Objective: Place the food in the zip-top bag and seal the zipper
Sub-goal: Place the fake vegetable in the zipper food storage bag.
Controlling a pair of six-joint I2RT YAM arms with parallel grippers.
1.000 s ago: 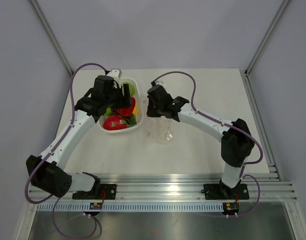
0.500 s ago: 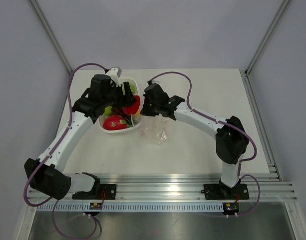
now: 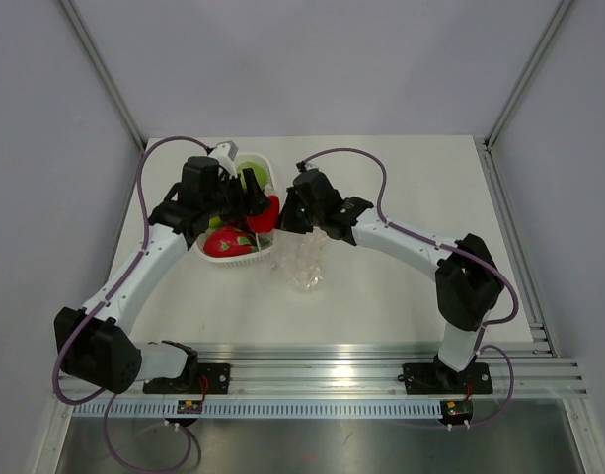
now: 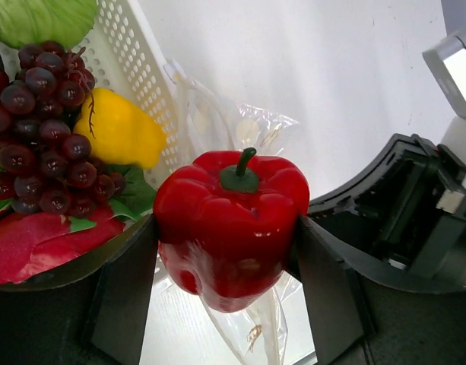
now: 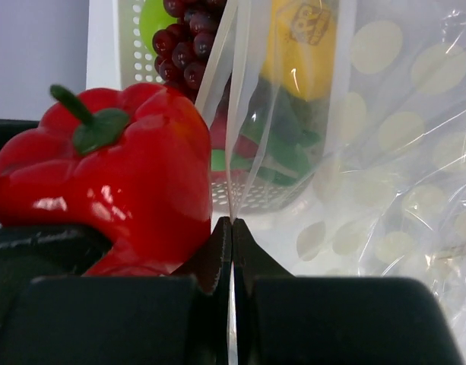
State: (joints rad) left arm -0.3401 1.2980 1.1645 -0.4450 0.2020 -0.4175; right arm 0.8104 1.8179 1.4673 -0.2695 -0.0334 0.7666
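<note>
Since a second ago the left fingers (image 3: 258,205) have carried the red pepper (image 4: 229,228) slightly rightward, toward the right rim of the white basket (image 3: 265,166), and the zip-top bag (image 3: 304,262) has been drawn left toward it. Those fingers stand wide but clamped on the pepper's two flanks. It hangs with its short green stem on top and its lobed base below, its long axis upright in the left wrist view. Its skin is glossy, with bright highlights. The right fingers (image 5: 231,251) are pressed fully together on a thin edge of the bag, which rises straight up from the pinch. The clear, crinkled bag with pale dots hangs slack, trailing toward the near side of the counter (image 3: 401,178) — just right of the basket. The grapes (image 4: 35,129) and a yellow piece (image 4: 118,129) lie in the basket.
</note>
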